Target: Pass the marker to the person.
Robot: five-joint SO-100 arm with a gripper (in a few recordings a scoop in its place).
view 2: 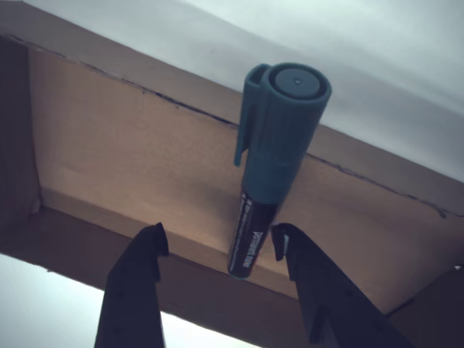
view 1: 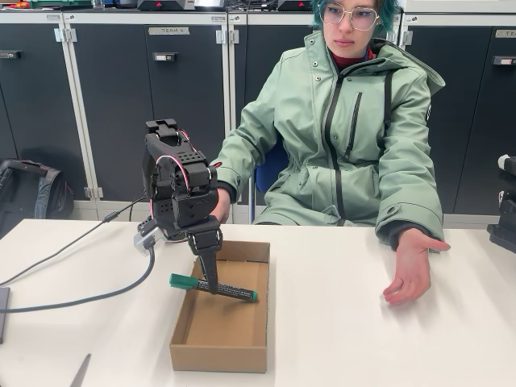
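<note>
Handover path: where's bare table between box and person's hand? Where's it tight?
Free: the white table between the cardboard box and the person's open hand, plus the front right. Tight: inside the box, where the gripper meets the marker, and on the left, crossed by cables.

marker (view 2: 254,246) label, "permanent" print legible

Fixed view faces the seated person (view 1: 355,121) across the table; wrist view looks closely into the box (view 2: 130,167).
</note>
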